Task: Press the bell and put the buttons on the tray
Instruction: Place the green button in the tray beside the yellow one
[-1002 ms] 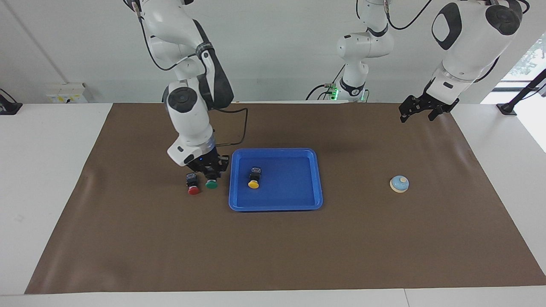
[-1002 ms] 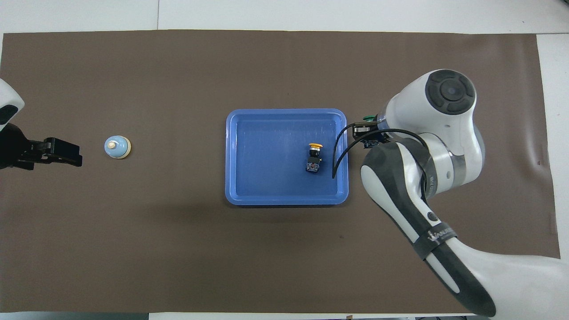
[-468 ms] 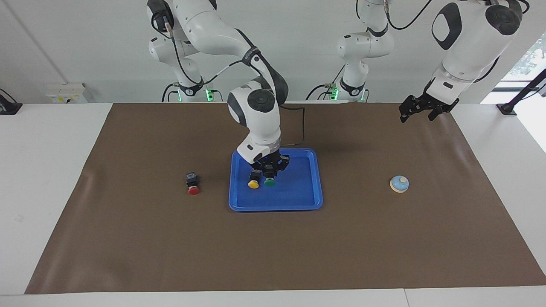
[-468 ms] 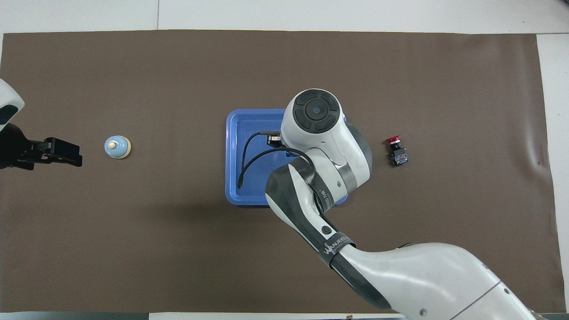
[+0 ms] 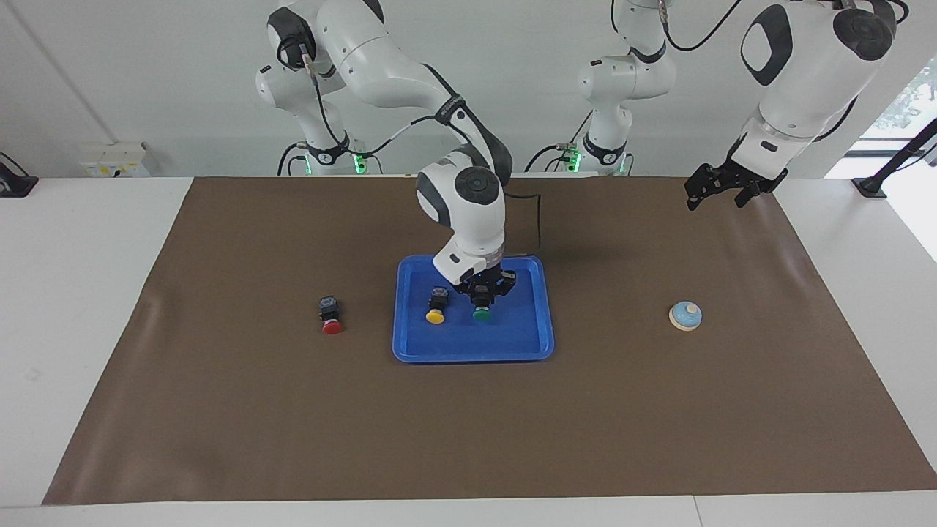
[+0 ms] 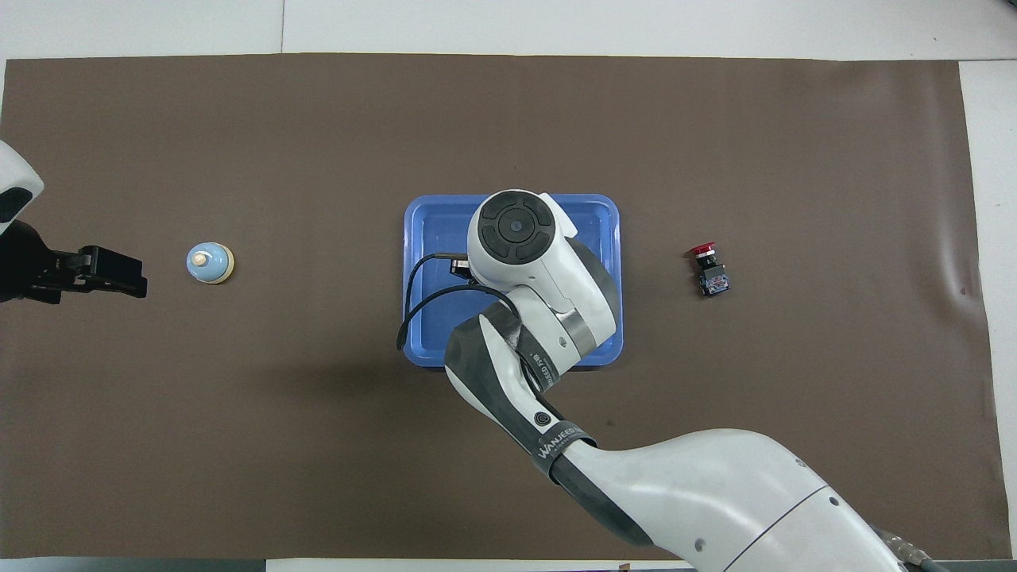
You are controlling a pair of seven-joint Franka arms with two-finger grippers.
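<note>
The blue tray (image 5: 527, 344) lies mid-table and also shows in the overhead view (image 6: 421, 230). My right gripper (image 5: 481, 298) is low over the tray's middle, shut on the green button (image 5: 481, 314), which is at or just above the tray floor. The yellow button (image 5: 436, 308) lies in the tray beside it. The red button (image 5: 330, 317) lies on the mat toward the right arm's end (image 6: 707, 270). The light-blue bell (image 5: 686, 315) stands toward the left arm's end (image 6: 210, 263). My left gripper (image 5: 721, 192) waits raised there. In the overhead view my right arm hides the green and yellow buttons.
A brown mat (image 5: 219, 410) covers the table. The right arm's cable (image 6: 409, 306) hangs over the tray's edge on the left arm's side. White table margins (image 5: 73, 293) border the mat.
My right gripper carried the green button from beside the red button into the tray, then a little farther toward the left arm's end. The left arm has not moved.
</note>
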